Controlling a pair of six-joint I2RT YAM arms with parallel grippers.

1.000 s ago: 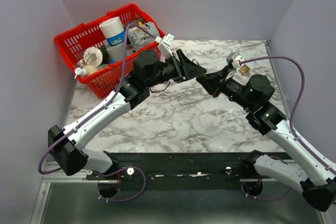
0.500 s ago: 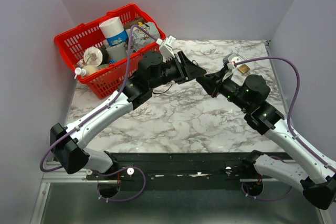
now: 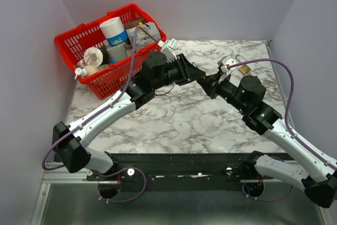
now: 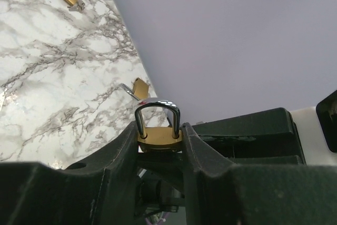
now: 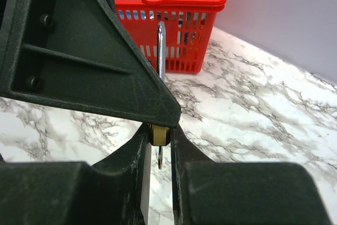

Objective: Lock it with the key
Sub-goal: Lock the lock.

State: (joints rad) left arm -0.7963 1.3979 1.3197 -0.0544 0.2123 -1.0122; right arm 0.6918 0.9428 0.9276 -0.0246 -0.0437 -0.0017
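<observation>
Your left hand [image 4: 159, 130] and right hand [image 5: 159, 133] both pinch the brass, steel-shackled padlock [image 4: 158, 138]. It seems braced, so next comes opening the right hand.

The padlock [image 4: 159, 138] has a dull brass body and a polished, mirror-bright metal shackle. The fingers [image 4: 113, 162] of the left gripper [image 4: 159, 133] are matt black plastic, faintly grainy. The table [image 4: 52, 72] is glossy and marble-patterned, the basket [image 5: 184, 51] shiny red plastic.

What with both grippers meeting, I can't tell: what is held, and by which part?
The brass padlock, by its body: the right gripper pinches its flat faces, the left gripper presses its narrow sides. The shackle stands free.
</observation>
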